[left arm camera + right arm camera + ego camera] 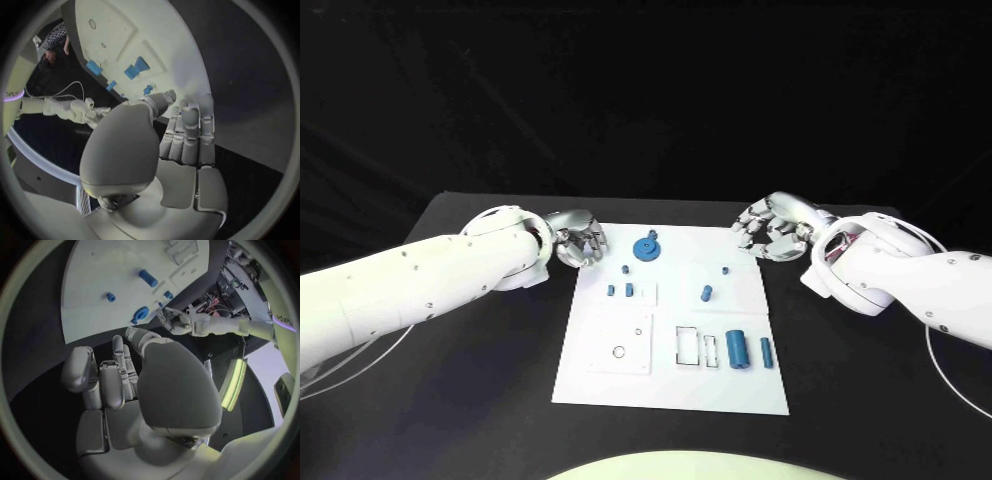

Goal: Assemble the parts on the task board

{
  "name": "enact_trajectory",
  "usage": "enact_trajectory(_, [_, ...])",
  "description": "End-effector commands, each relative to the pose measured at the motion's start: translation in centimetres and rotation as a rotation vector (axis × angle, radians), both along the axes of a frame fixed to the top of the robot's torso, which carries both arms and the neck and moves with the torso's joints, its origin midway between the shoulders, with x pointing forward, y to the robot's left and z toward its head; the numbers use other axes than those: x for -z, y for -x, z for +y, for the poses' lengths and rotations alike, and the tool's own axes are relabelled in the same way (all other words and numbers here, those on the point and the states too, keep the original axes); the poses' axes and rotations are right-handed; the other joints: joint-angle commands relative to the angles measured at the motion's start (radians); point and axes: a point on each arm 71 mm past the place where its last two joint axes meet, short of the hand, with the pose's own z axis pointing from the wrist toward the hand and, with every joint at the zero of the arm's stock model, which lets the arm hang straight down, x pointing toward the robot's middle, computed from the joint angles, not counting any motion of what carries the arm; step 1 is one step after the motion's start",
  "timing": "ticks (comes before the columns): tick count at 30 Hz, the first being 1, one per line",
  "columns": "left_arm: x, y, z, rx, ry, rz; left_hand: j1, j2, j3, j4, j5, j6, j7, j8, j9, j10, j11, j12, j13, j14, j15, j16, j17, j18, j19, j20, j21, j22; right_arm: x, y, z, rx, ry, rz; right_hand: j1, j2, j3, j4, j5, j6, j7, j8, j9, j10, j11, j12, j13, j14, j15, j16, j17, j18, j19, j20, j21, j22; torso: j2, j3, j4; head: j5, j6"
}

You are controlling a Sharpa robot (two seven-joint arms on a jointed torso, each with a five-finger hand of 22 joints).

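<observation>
The white task board (672, 385) lies flat mid-tabletop (473, 400), its long axis running away from the robot. A round blue gear (648, 248) sits near its far edge; 2 small blue pegs (620, 290) stand left of centre and another peg (707, 293) near the middle. At the near right, a thick blue cylinder (736, 350) and a thinner one (766, 351) lie side by side — both pointing lengthwise along the board. The left hand (574, 243) hangs at the board's far left corner, fingers curled in, holding nothing. The right hand (772, 229) hovers off the far right corner — fingers curled in, empty.
</observation>
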Motion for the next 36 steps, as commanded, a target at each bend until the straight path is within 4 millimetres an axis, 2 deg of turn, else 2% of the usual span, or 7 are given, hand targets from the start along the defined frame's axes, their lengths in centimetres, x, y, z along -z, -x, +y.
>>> enact_trajectory(1, [-1.2,0.0,0.8,-0.104,0.326,0.032,0.011,0.005,0.026,-0.023,0.004,0.034,0.005,0.021,0.003,0.022,0.001,0.027,0.011,-0.051,-0.002,-0.066,-0.074,0.016,-0.028,-0.003,0.001,0.006,0.8,0.3,0.7,-0.106,0.210,-0.059,-0.005,-0.006,0.007,-0.003,-0.005,0.007,-0.002,0.001,-0.002,0.011,-0.002,-0.015,-0.016,0.032,-0.006,0.009,0.006,-0.017,0.007,-0.004,0.013,0.021,0.000,0.0010,0.0011,-0.016,0.001])
enact_trajectory(4, [-2.1,0.2,1.8,-0.172,0.568,0.066,-0.006,0.019,0.028,-0.032,0.000,0.042,0.008,0.027,0.001,0.028,-0.001,0.055,0.021,-0.048,-0.002,-0.099,-0.096,0.016,-0.046,-0.002,0.003,0.010,1.7,0.4,1.0,-0.120,0.274,-0.073,-0.020,-0.011,0.008,-0.008,-0.007,0.015,0.002,0.002,-0.002,0.007,0.006,-0.041,-0.039,0.034,-0.001,0.010,0.008,-0.018,0.008,-0.003,0.014,0.024,0.001,0.0005,0.0017,-0.024,0.003])
enact_trajectory(7, [-2.7,0.6,2.3,-0.213,0.762,0.092,-0.053,0.027,-0.008,-0.010,-0.002,0.034,0.008,0.028,-0.001,0.015,-0.002,0.081,0.033,-0.048,0.003,-0.110,-0.104,0.015,-0.053,0.005,-0.026,-0.009,2.4,0.4,1.3,-0.126,0.312,-0.081,-0.030,-0.013,0.006,-0.015,-0.009,0.017,0.009,0.000,-0.003,-0.001,0.013,-0.062,-0.059,0.033,0.004,0.009,0.006,-0.018,0.007,0.001,0.011,0.024,0.001,-0.0010,0.0007,-0.034,0.006])
enact_trajectory(13, [-3.6,1.4,2.2,-0.234,1.000,0.138,-0.077,0.032,-0.040,0.005,-0.002,0.027,0.011,0.032,-0.002,-0.012,0.003,0.101,0.042,-0.067,0.009,-0.122,-0.111,0.014,-0.057,0.013,-0.067,-0.036,3.4,0.4,1.9,-0.128,0.346,-0.097,-0.034,-0.013,0.005,-0.018,-0.005,0.017,0.011,-0.002,-0.004,-0.001,0.014,-0.069,-0.067,0.035,0.006,0.014,0.015,-0.020,0.010,0.003,0.020,0.030,0.001,-0.0021,0.0021,-0.055,0.009])
enact_trajectory(17, [-3.8,1.8,1.9,-0.226,1.061,0.156,-0.076,0.038,-0.048,0.006,0.000,0.024,0.011,0.035,-0.002,-0.019,0.004,0.110,0.045,-0.071,0.009,-0.126,-0.113,0.015,-0.053,0.014,-0.079,-0.046,3.9,0.3,2.4,-0.132,0.354,-0.100,-0.036,-0.012,0.005,-0.020,-0.002,0.019,0.011,-0.002,-0.005,0.003,0.015,-0.070,-0.070,0.037,0.006,0.017,0.018,-0.021,0.013,0.004,0.025,0.033,0.001,-0.0010,0.0032,-0.063,0.009])
enact_trajectory(30, [-4.1,2.3,1.5,-0.216,1.098,0.166,-0.071,0.042,-0.055,0.004,0.000,0.020,0.014,0.036,-0.003,-0.028,0.005,0.118,0.048,-0.077,0.010,-0.132,-0.117,0.015,-0.050,0.014,-0.092,-0.055,4.9,0.1,3.8,-0.150,0.361,-0.096,-0.043,0.000,0.019,-0.025,0.008,0.036,0.009,0.002,-0.004,0.028,0.012,-0.077,-0.087,0.043,0.005,0.028,0.033,-0.024,0.023,0.004,0.046,0.047,0.002,-0.0006,0.0024,-0.062,0.002])
enact_trajectory(36, [-4.1,2.4,1.4,-0.213,1.100,0.170,-0.069,0.043,-0.056,0.002,0.000,0.019,0.014,0.036,-0.003,-0.030,0.006,0.120,0.048,-0.079,0.010,-0.134,-0.119,0.015,-0.049,0.014,-0.095,-0.057,5.4,0.1,4.0,-0.151,0.376,-0.082,-0.049,0.015,0.051,-0.034,-0.034,0.063,0.000,0.011,-0.001,0.064,0.003,-0.084,-0.104,0.044,-0.002,0.031,0.036,-0.027,0.032,-0.002,0.068,0.062,0.001,-0.0007,0.0025,-0.062,-0.001])
